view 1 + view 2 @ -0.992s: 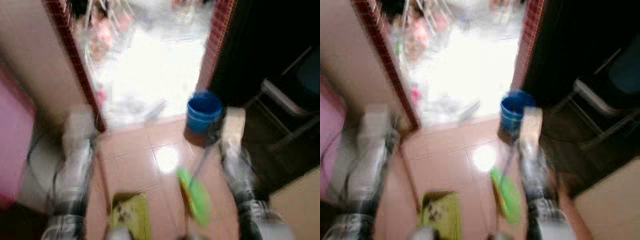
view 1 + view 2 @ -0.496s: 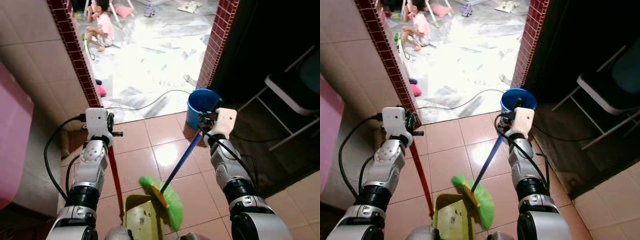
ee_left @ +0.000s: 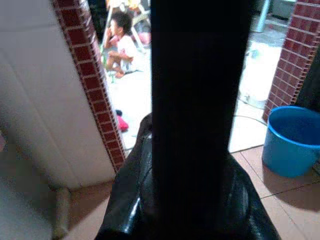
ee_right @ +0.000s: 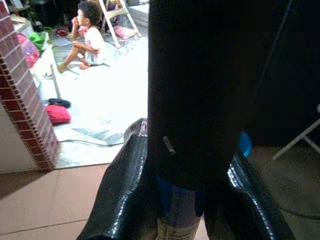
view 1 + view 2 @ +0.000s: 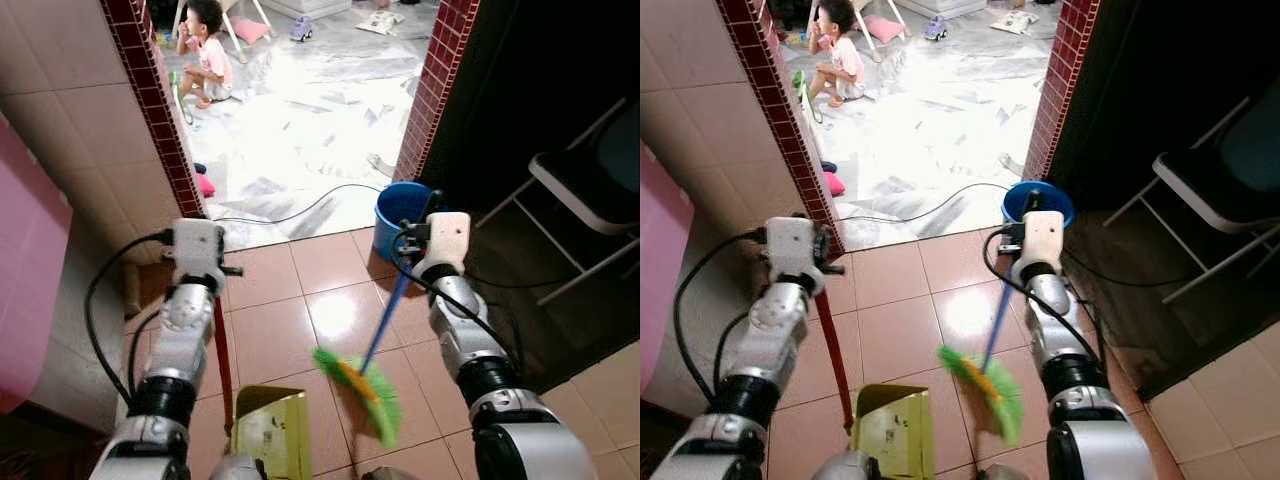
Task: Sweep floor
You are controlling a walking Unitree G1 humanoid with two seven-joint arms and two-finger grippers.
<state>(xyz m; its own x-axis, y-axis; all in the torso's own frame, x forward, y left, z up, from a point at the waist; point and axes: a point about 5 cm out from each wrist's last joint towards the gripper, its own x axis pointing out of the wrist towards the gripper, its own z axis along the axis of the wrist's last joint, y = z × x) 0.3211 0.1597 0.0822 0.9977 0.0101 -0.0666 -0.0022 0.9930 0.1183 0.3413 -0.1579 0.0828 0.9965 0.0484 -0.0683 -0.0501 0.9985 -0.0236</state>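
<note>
Holding broom (image 5: 362,385) in my right gripper (image 5: 412,243), dustpan (image 5: 268,431) pole in my left gripper (image 5: 212,268), both clamped so bristles can push dirt into the pan | broom handle slants up toward the bucket (image 5: 402,212), head on tiles just right of pan.

The green broom head (image 5: 365,392) is smeared by motion blur, the yellow dustpan (image 5: 268,435) is cut off by the head views' lower edge, and each wrist view's centre is blocked by a dark handle hiding the fingertips.
</note>
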